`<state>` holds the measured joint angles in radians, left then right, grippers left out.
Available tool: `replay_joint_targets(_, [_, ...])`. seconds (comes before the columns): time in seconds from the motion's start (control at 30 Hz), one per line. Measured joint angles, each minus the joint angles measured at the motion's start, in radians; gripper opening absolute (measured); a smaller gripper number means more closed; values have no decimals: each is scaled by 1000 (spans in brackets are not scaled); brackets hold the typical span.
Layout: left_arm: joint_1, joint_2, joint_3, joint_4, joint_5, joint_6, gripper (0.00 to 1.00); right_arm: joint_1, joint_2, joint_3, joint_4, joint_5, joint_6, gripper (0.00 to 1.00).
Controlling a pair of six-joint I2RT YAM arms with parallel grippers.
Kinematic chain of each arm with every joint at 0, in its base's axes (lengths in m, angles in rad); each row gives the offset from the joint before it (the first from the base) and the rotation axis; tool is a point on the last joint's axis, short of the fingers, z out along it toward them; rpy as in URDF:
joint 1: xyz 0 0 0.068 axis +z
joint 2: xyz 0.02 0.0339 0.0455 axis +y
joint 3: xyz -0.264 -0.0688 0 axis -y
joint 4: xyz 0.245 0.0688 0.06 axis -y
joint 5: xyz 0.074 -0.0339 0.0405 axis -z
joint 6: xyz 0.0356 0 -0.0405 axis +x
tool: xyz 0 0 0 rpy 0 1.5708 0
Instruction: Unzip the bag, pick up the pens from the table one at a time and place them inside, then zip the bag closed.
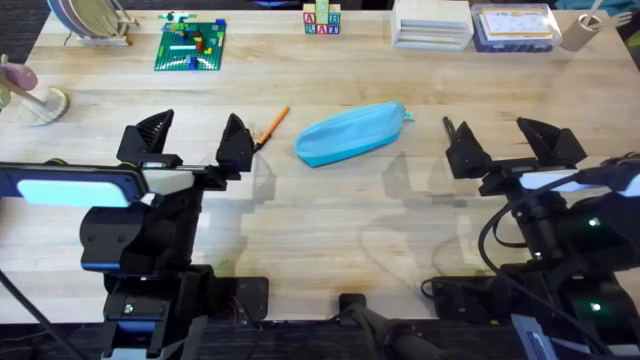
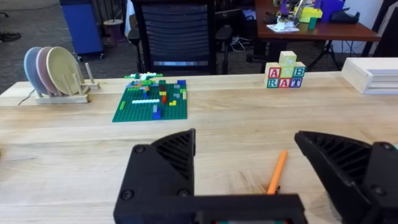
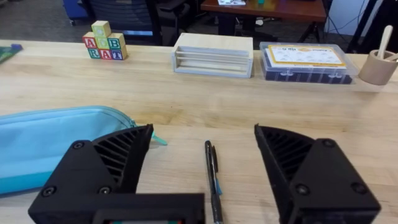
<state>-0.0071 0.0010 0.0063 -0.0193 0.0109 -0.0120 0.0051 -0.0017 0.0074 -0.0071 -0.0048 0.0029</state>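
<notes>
The light-blue bag (image 1: 350, 133) lies at an angle mid-table, its teal pull (image 3: 158, 140) at its right end and its zipper looking closed. The orange pen (image 1: 271, 125) rests just left of the bag (image 3: 50, 146), close to the right finger of my left gripper (image 1: 192, 140). In the left wrist view the orange pen (image 2: 277, 172) lies on the table ahead of my left gripper (image 2: 249, 168), nearer its right finger. The black pen (image 3: 212, 177) lies on the table, by the left finger of my right gripper (image 3: 200, 186). My right gripper (image 1: 505, 148) is right of the bag. Both are open and hold nothing.
Along the far edge stand a plate rack (image 1: 85, 20), a green brick plate (image 1: 191, 45), letter blocks (image 1: 322, 18), a white box (image 1: 432, 24), a plastic case (image 1: 513, 27) and a cup (image 1: 580, 32). A wooden stand (image 1: 35, 100) sits far left.
</notes>
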Motion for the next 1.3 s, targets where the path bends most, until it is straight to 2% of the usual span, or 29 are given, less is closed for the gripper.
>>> replay_joint_targets(0.83, [0,0,3,-11,0,0,992,0,0,15,-27,-4,43,998])
replay_joint_targets(1.03, [0,0,136,-227,-1,0,992,0,0,126,-97,-11,58,998])
replay_joint_targets(1.2, [0,1,251,-354,-8,0,992,0,1,232,-253,-11,59,997])
replay_joint_targets(1.23, [0,25,312,-396,-8,0,992,0,4,283,-313,-11,61,997])
replay_joint_targets(1.3, [0,58,355,-413,-8,-2,992,0,19,319,-340,-11,65,997])
